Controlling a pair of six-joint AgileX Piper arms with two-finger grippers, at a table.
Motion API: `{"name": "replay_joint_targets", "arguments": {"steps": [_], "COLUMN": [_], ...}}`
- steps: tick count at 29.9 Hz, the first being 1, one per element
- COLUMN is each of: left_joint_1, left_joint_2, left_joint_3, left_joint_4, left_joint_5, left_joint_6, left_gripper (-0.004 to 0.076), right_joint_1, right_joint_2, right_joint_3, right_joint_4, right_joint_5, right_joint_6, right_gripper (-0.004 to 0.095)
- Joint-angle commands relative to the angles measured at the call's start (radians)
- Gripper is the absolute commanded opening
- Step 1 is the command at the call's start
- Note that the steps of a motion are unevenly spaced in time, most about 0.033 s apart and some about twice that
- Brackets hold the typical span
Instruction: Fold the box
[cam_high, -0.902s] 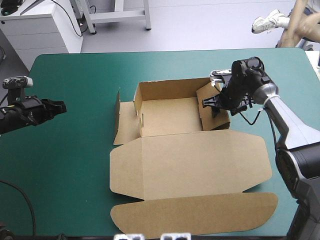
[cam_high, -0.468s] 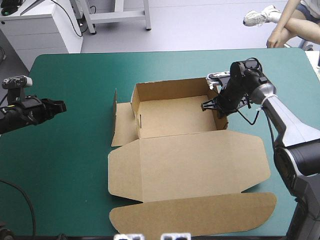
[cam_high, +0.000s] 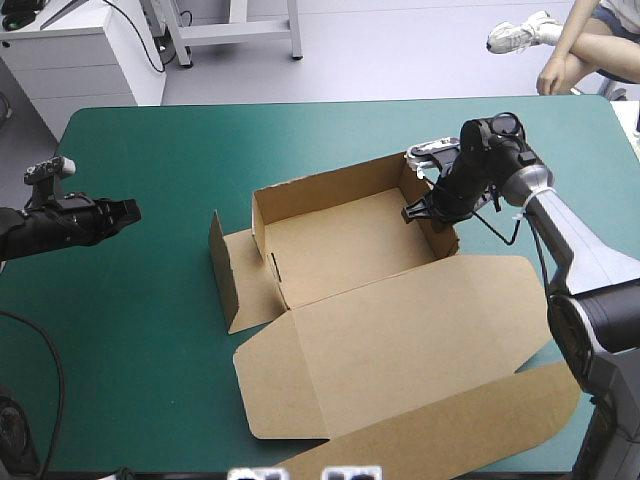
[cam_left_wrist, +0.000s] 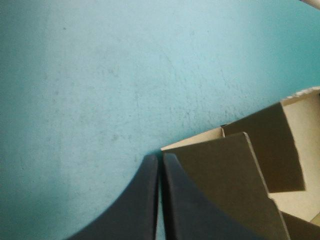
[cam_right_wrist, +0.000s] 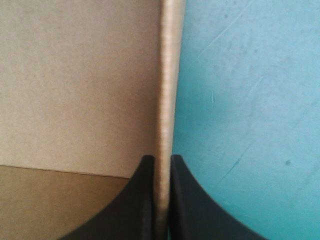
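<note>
The brown box (cam_high: 340, 245) is set midway on the teal-green surface (cam_high: 150, 150), lid flat toward the near edge. Its right wall is clamped by the right tool (cam_high: 428, 207). The left tool (cam_high: 128, 212) is pressed together, empty, left of the box.

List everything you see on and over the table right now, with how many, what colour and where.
table: one, teal-green cover, fills most of the high view.
box: one, brown, around the table's middle; an open tray with walls raised, the lid lying flat toward the near edge, a side flap spread out on its left.
left gripper: one, black, over bare cover to the left of the box, jaws shut on nothing, the box's side flap just ahead of it.
right gripper: one, black, at the tray's right wall, jaws shut on that wall.
</note>
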Motion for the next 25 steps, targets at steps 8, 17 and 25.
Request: {"name": "replay_joint_targets", "arguments": {"steps": [8,17,25], "left_joint_1": [-0.004,-0.004,-0.094], "left_joint_2": [0.176,0.283,0.291], "left_joint_3": [-0.028,-0.03,-0.098], "left_joint_4": [-0.12,-0.212,-0.254], "left_joint_5": [-0.053,-0.038,-0.027], "left_joint_6": [0.014,0.06,0.074], "left_gripper": [-0.0009,-0.0008,-0.0009], "right_joint_1": [-0.004,-0.004,-0.004], "right_joint_2": [-0.152,-0.151,-0.151], "right_joint_3": [-0.289,-0.42,-0.422], "right_joint_4": [0.035,0.122,0.166], "right_joint_5": [0.024,0.024,0.024], "right_joint_6": [0.003,0.03,0.029], "right_gripper": [-0.002,-0.002,-0.0018]}}
